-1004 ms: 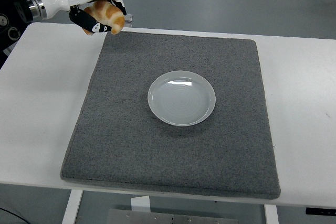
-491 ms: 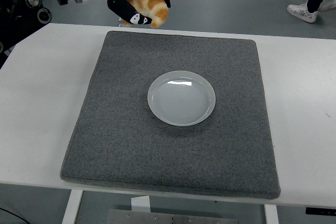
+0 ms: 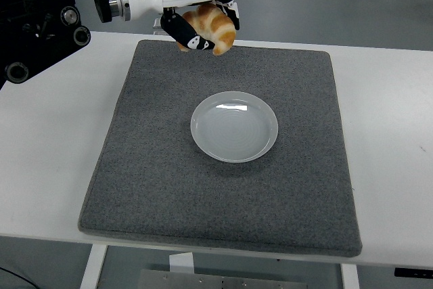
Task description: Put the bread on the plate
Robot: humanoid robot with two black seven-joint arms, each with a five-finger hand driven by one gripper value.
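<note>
While your left hand (image 3: 203,24) keeps its fingers curled around the bread (image 3: 214,24), a golden croissant-like roll, notice how far it has travelled: a second ago it hung over the far-left corner of the grey felt mat (image 3: 155,167), half a second ago it was further right along the far edge, and now it sits in the air above the mat's far edge, nearer the middle. The carry is running rightward and slightly toward you, so the bread is closing on the plate (image 3: 234,126) but is not over it yet; the plate lies well apart, nearer you and a little to the right, at the centre of the mat.

You are, by my reading, in the transport stage, with the lift done and the placing still ahead. The plate has not shifted on the grey mat and is empty, so your target is unchanged. Next you would need to bring the hand toward you over the white dish, lower it, and only then loosen the fingers. Your right arm does not show.
</note>
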